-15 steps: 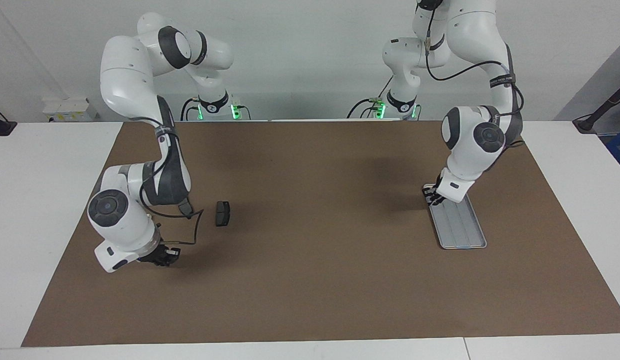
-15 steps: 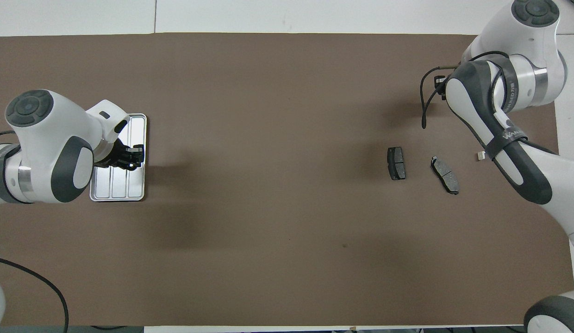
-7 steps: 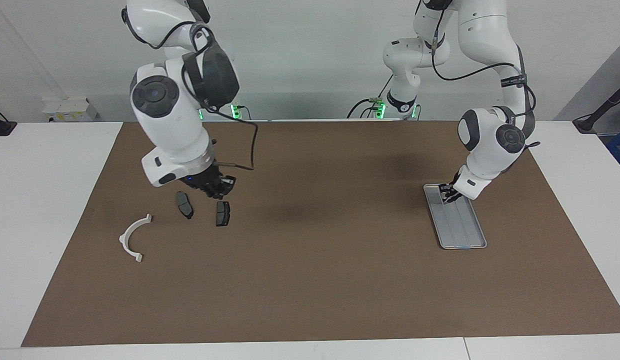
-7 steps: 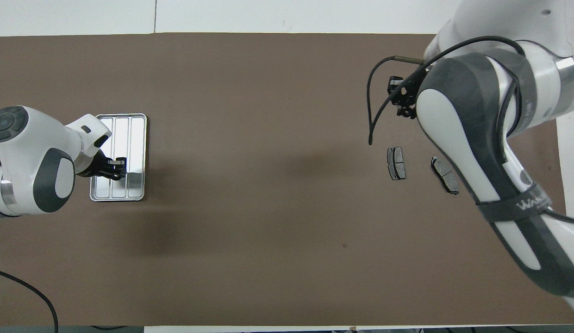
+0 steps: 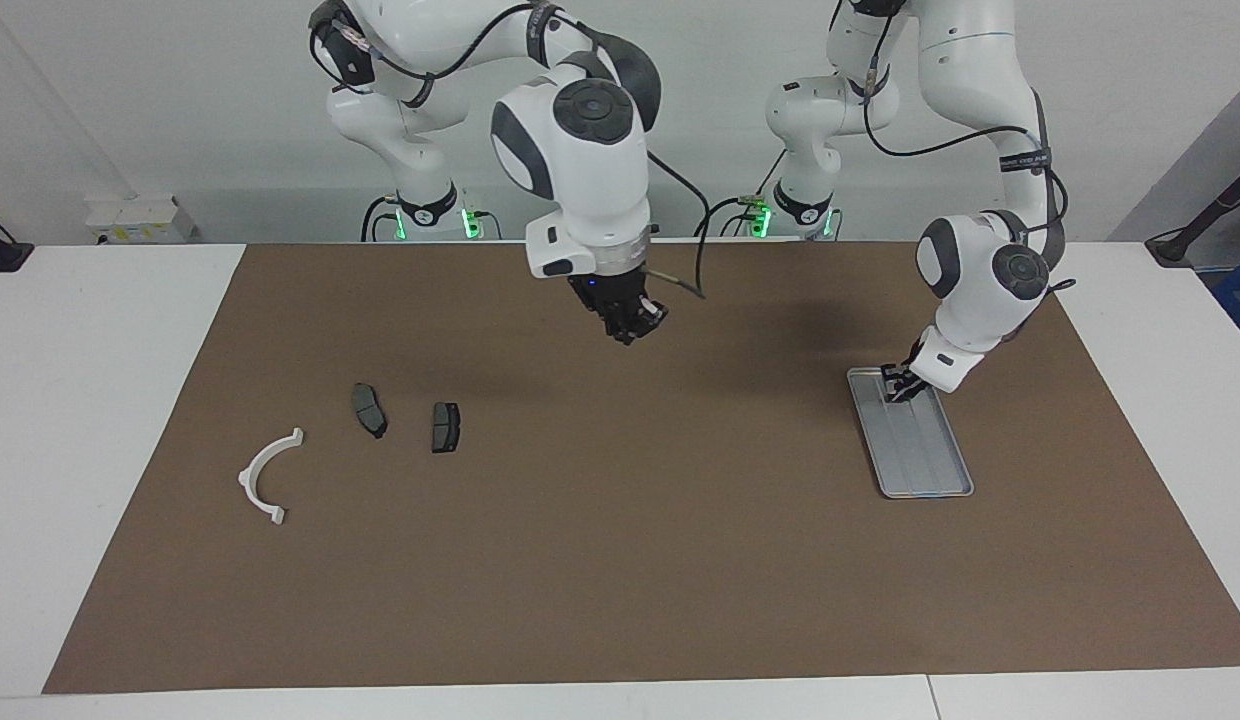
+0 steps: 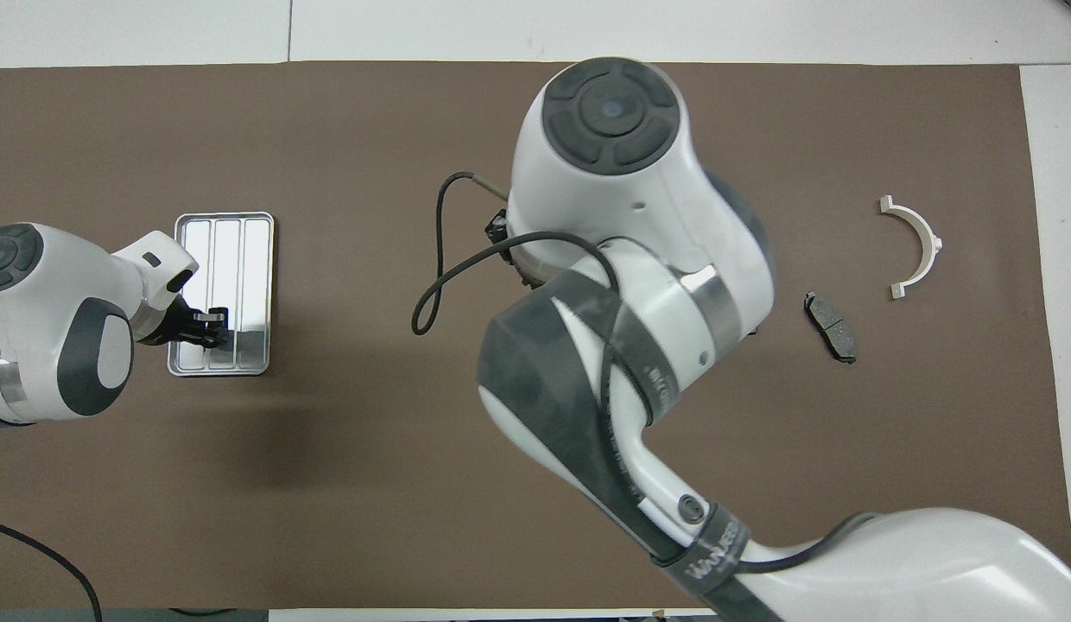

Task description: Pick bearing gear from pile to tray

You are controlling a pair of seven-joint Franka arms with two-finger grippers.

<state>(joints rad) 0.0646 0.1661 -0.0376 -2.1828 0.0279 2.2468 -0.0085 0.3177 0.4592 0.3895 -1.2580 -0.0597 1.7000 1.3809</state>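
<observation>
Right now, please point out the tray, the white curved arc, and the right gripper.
tray [image 5: 925, 462], facing view, bare ridged floor.
white curved arc [image 5: 261, 472], facing view, middle of the curve.
right gripper [image 5: 632, 330], facing view, at its fingertips, raised over the mat.

The tray [image 5: 920, 450] lies under the left jaws; the two pads [image 5: 369, 410] [image 5: 445, 427] and the arc [image 5: 265, 475] lie together toward the right arm's end, well apart from the right jaws.

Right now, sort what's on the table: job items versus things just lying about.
Job:
tray, left gripper over it
right gripper, raised over the mat
pile: white arc, two dark pads

Lying about:
brown mat
</observation>
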